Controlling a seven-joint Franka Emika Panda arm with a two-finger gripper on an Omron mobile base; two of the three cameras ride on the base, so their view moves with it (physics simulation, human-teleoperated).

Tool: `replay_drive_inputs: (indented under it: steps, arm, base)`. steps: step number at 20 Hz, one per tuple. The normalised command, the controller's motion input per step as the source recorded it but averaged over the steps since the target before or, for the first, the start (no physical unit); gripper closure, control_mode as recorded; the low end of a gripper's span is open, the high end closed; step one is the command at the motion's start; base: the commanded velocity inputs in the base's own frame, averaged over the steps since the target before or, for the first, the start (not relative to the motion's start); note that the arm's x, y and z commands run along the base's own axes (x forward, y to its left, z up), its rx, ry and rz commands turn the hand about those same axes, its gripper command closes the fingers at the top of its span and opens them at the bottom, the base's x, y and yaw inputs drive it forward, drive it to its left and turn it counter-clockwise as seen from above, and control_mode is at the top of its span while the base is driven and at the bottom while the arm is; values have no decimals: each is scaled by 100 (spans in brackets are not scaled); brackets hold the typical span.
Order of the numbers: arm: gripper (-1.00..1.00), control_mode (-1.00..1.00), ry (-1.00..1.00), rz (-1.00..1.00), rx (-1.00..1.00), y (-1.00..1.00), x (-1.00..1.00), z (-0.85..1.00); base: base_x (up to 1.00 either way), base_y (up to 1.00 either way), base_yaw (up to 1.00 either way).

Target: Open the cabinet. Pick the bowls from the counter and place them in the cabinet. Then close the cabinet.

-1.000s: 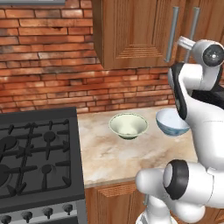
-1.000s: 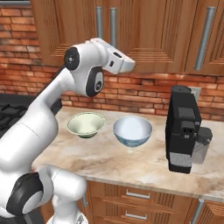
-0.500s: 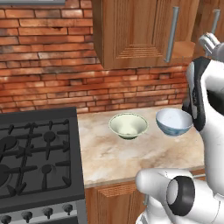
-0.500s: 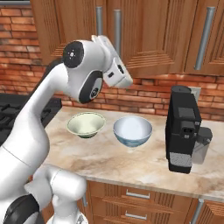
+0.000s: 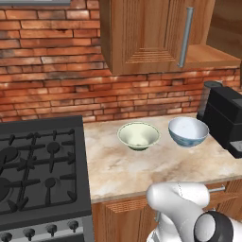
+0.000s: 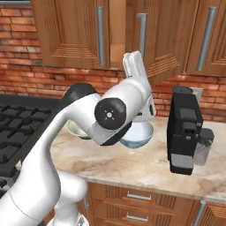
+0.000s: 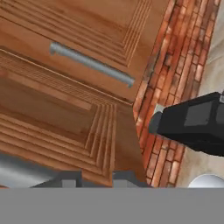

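Hard to read at the claw (image 7: 97, 179): in the hand view two dark tips rise at the bottom edge with a gap between them, and a blurred grey bar handle (image 7: 22, 173) is cut off at the lower left, just beside the left tip. Cannot tell whether pinching that bar or merely close to it. In the right base view, the white hand reaches up at centre top beside the lower end of the handle (image 6: 142, 31) on a door (image 6: 170, 39) swung out from the cabinet (image 6: 66, 31), tips hidden behind the hand itself. From the left base view, the cabinet (image 5: 142, 33) stands at the top with its interior exposed at the upper right. Both bowls plainly on the bench (image 5: 142, 170) there: green-cream bowl (image 5: 138, 135) near centre, blue bowl (image 5: 188, 131) just right of it, apart. From the right base view, blue bowl (image 6: 140, 137) half covered by the arm, green-cream bowl (image 6: 74, 130) reduced to a sliver behind the arm. Black coffee machine (image 6: 185, 128) at right on the bench, cut off at the right edge of the left base view.
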Motion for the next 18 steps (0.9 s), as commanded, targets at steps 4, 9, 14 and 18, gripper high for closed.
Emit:
replay_drive_inputs:
  steps: [4, 9, 14, 18]
  arm:
    - [100, -100, -29, 0, 12, -42, -96, -4]
    - [-100, -100, -36, 0, -18, 72, -75, 2]
    - [-100, -100, 10, -11, -19, 87, 76, -21]
    - [-100, -100, 1, -19, -38, 100, 69, 11]
  base:
    - [0, 0, 0]
    - [0, 0, 0]
    - [0, 0, 0]
    - [0, 0, 0]
